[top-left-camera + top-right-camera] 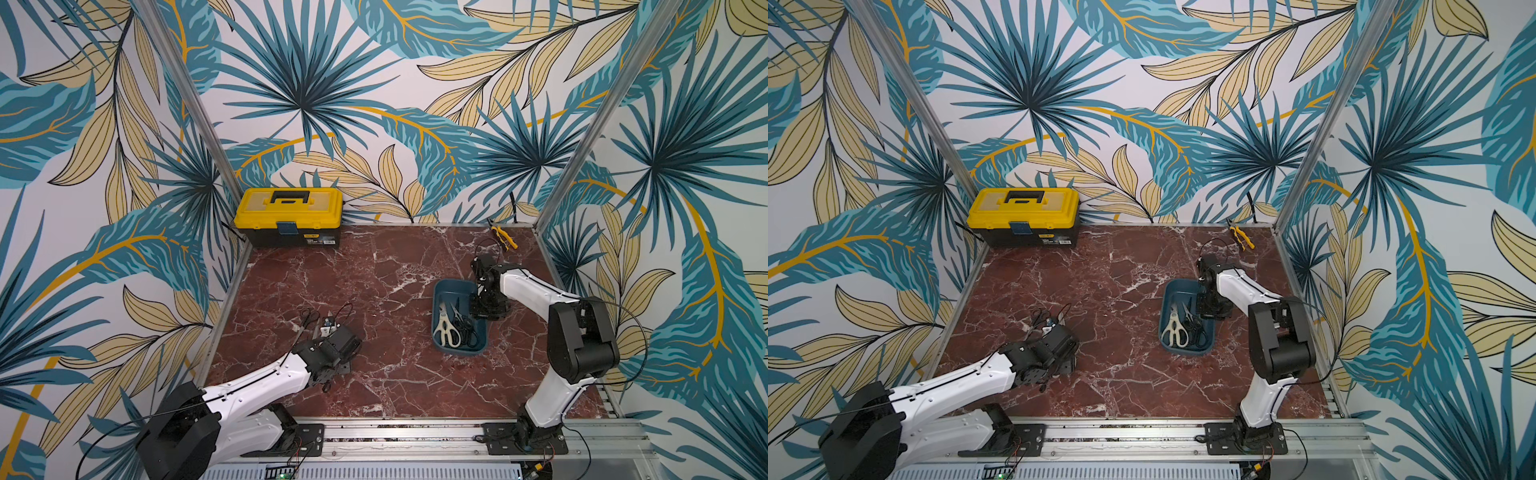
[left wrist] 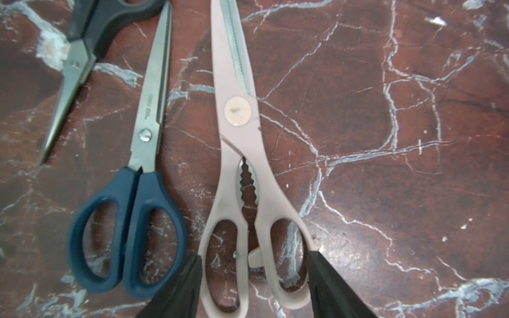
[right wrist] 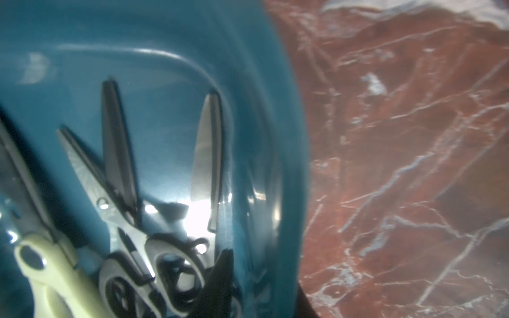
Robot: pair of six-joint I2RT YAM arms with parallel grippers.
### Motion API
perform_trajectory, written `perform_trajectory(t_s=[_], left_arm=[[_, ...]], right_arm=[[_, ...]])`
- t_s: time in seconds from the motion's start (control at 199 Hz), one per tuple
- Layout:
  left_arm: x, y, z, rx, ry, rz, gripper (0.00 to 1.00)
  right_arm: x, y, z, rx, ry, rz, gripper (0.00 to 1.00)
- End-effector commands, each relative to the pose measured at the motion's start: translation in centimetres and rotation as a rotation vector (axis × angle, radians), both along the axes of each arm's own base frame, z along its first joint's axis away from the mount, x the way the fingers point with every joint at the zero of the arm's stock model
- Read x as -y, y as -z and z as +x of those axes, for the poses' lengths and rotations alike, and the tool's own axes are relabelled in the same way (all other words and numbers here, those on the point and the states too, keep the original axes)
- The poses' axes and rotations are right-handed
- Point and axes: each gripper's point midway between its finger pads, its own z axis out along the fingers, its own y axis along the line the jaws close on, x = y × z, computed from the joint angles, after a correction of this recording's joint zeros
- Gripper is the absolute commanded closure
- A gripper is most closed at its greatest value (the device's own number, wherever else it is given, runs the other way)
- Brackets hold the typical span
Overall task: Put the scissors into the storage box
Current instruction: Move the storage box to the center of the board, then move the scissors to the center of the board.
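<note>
Pale pink-handled scissors (image 2: pixel 239 115) lie flat on the marble. My left gripper (image 2: pixel 254 261) straddles their handle loops, a finger against each outer side. Blue-handled scissors (image 2: pixel 148 132) lie beside them, then a black-handled pair (image 2: pixel 82 49). In both top views the left gripper (image 1: pixel 328 334) (image 1: pixel 1050 332) sits low over this group. The teal storage box (image 1: pixel 457 351) (image 1: pixel 1187 352) holds cream shears (image 1: pixel 444 330) (image 3: pixel 46 264) and dark-handled scissors (image 1: pixel 465 324) (image 3: pixel 118 143). My right gripper (image 1: pixel 478 309) (image 3: pixel 261 286) is shut on the box's wall (image 3: pixel 248 137), one finger inside and one outside.
A yellow-and-black toolbox (image 1: pixel 289 216) stands at the back left corner. Small yellow-handled pliers (image 1: pixel 503 235) lie at the back right by the wall. Patterned walls and metal posts close in the marble tabletop (image 1: pixel 374 291) on three sides.
</note>
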Motion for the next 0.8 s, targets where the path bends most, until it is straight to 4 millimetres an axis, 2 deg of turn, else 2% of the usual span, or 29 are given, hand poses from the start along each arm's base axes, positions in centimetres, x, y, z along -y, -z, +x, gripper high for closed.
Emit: perform_trajectory(t_s=[0.0,0.231,0.402,0.624,0.729,0.8], left_arm=[[-0.1,0.4,0.4,0.027,0.007,0.000,0.39],[0.2,1.0,0.5,-0.029,0.011,0.040,0.41],[-0.2,1.9,-0.1,-0.065,-0.012,0.053,0.44],[0.2,1.7,0.8,-0.031,0.015,0.046,0.46],[0.0,2.2,0.8,-0.050,0.008,0.059,0.55],[0.2,2.5,1.0,-0.055,0.023,0.060,0.56]], right_arm=[[-2.4,0.9,0.0,-0.005,-0.015,0.038,0.73],[-5.4,1.8,0.5,-0.012,-0.064,0.042,0.73],[-6.7,1.2,1.2,0.013,-0.094,0.049,0.73],[-8.9,0.8,2.1,0.031,-0.166,0.063,0.73],[-10.0,0.4,2.1,0.041,-0.208,0.073,0.72],[-10.5,0.0,2.2,0.054,-0.224,0.081,0.67]])
